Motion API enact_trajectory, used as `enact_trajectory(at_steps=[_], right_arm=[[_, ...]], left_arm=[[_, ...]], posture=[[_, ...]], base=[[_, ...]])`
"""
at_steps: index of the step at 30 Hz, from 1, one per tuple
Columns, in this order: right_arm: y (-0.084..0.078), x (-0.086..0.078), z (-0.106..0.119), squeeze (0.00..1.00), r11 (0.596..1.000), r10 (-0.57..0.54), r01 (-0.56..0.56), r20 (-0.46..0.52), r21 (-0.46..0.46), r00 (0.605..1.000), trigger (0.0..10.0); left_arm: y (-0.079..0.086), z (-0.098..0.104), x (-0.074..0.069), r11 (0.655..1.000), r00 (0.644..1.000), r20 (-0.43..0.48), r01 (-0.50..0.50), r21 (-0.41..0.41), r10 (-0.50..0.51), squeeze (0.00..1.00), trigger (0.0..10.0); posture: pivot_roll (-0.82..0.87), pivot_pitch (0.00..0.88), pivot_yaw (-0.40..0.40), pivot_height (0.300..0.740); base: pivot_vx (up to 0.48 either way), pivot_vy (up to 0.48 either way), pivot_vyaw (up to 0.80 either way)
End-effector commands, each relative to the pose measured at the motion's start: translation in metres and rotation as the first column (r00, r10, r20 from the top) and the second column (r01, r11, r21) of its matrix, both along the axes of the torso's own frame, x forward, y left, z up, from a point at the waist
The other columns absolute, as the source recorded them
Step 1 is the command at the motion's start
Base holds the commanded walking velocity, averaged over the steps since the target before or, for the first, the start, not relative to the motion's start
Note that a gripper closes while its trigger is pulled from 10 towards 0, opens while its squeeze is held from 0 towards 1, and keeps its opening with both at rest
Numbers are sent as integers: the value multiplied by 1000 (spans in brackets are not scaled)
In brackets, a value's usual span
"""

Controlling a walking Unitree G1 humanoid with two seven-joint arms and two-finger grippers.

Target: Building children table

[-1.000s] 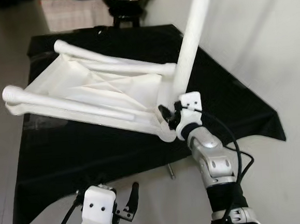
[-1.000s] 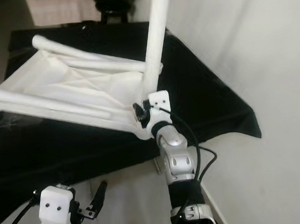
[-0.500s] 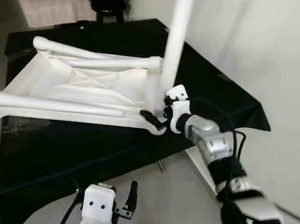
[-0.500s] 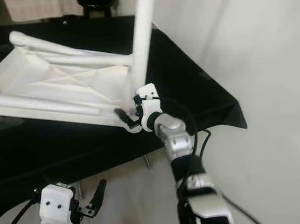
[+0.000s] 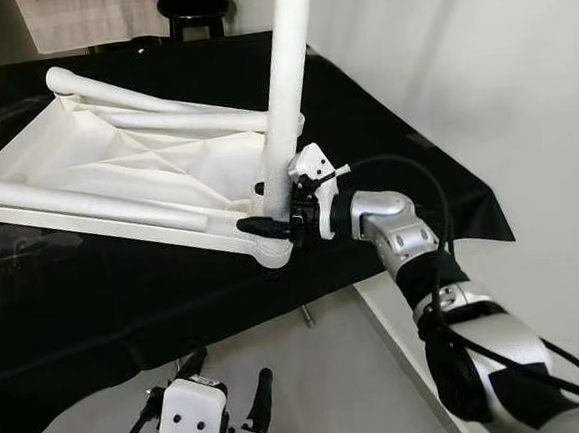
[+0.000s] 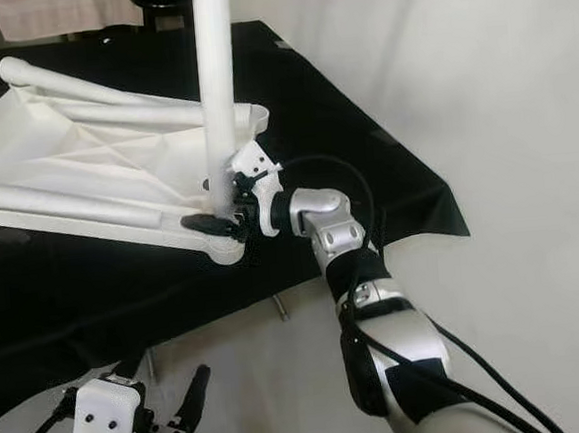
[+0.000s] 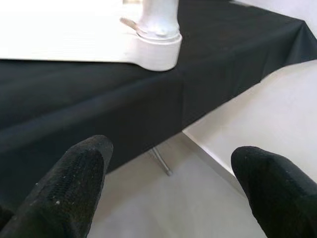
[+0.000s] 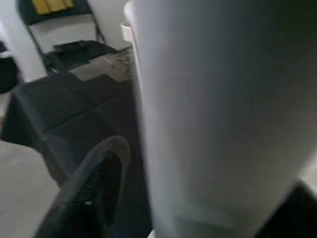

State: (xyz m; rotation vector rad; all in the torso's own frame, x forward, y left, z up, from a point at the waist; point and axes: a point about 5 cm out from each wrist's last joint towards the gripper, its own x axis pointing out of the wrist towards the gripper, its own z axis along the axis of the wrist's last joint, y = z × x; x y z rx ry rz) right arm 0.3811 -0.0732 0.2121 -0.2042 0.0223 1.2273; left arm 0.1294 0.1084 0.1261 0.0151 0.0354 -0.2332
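Left eye view: the overturned white children's table top (image 5: 136, 173) is seen lying underside-up on the black cloth-covered work table (image 5: 383, 129), with its near corner at the work table's front edge.
Upright leg: one white table leg (image 5: 285, 96) stands nearly vertical in the near corner socket (image 5: 272, 250); its long axis runs straight up, out of the top of the frame.
Other legs: three more legs (image 5: 88, 202) are seen lying flat across the underside, pointing away to the robot's left.
Right gripper: the right gripper (image 5: 274, 210) is placed at the base of the upright leg, approached sideways from the robot's right, just above the socket.
Right fingers: in the right wrist view one black finger (image 8: 91, 193) is seen on one side of the leg's white shaft (image 8: 218, 114) and a dark edge on the other; the fingers are judged open around the leg.
Left gripper: the left gripper (image 5: 228, 397) is held in front of the work table's front edge, well apart from the leg; its fingers (image 7: 74, 173) are spread, nothing between them.
Key relation: the leg's axis is crosswise to the right fingers, so the right arm is the nearer; any seating or twisting is judged to go down along that vertical axis into the socket.
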Motion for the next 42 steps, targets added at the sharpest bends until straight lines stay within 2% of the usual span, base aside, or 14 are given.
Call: enact_trajectory(at_steps=[1,16,17,19,21,23,29,30,31,32,33,36,37,42], right_arm=[[5,-2,3,0,997,73,-73,2,3,997,0],[-45,6,-15,0,964,-265,265,4,33,964,0],[-52,3,-32,0,835,-540,540,-35,105,841,0],[-52,3,-32,0,835,-540,540,-35,105,841,0],[-59,-47,-92,0,563,-813,826,-200,-26,547,0],[-56,-61,-98,0,497,-853,866,-216,-55,476,0],[-40,-50,-89,0,506,-841,862,-225,-8,492,0],[-32,-41,-81,0,524,-826,851,-230,21,515,1059],[-26,-35,-76,0,540,-814,841,-229,40,534,4863],[-26,-35,-76,0,540,-814,841,-229,40,534,4863],[-18,-32,-72,0,584,-782,810,-228,55,579,10000],[-11,-29,-69,0,649,-729,757,-225,74,646,10000],[-5,-27,-66,1000,714,-669,695,-213,84,713,10000],[2,-19,-42,1000,847,-473,496,-154,191,868,10000]], left_arm=[[-1,0,-3,1000,1000,-14,5,11,-5,0,10000],[-1,-1,-1,1000,1000,-17,5,5,-5,0,10000],[1,-1,0,1000,1000,-16,4,4,-4,0,10000],[1,-1,0,1000,1000,-16,4,4,-4,0,10000],[4,-1,5,1000,1000,-10,7,3,-7,0,10000],[6,-2,8,1000,1000,-8,10,0,-10,0,10000],[6,-4,14,1000,1000,-2,20,0,-20,0,10000],[7,-5,17,1000,1000,4,16,4,-16,0,10000],[7,-5,18,1000,1000,9,10,8,-10,0,10000],[7,-5,18,1000,1000,9,10,8,-10,0,10000],[8,-5,19,1000,1000,14,2,12,-2,0,10000],[8,-5,20,1000,1000,16,-4,13,4,0,10000],[8,-5,20,1000,1000,18,-7,14,6,0,10000],[6,-5,19,1000,1000,18,-7,12,7,0,10000]], posture=[[128,186,-126,740],[77,171,-138,740],[54,163,-131,740],[54,163,-131,740],[25,150,-107,740],[15,131,-102,740],[22,106,-115,740],[31,98,-122,740],[40,91,-126,740],[40,91,-126,740],[40,91,-126,740],[44,86,-129,740],[47,85,-132,740],[49,89,-137,740]], base=[[0,0,0],[0,0,0],[0,0,0],[0,0,0],[0,0,0],[0,0,0],[0,0,0],[0,0,0],[0,0,0],[0,0,0],[0,0,0],[0,0,0],[0,0,0],[0,0,0]])
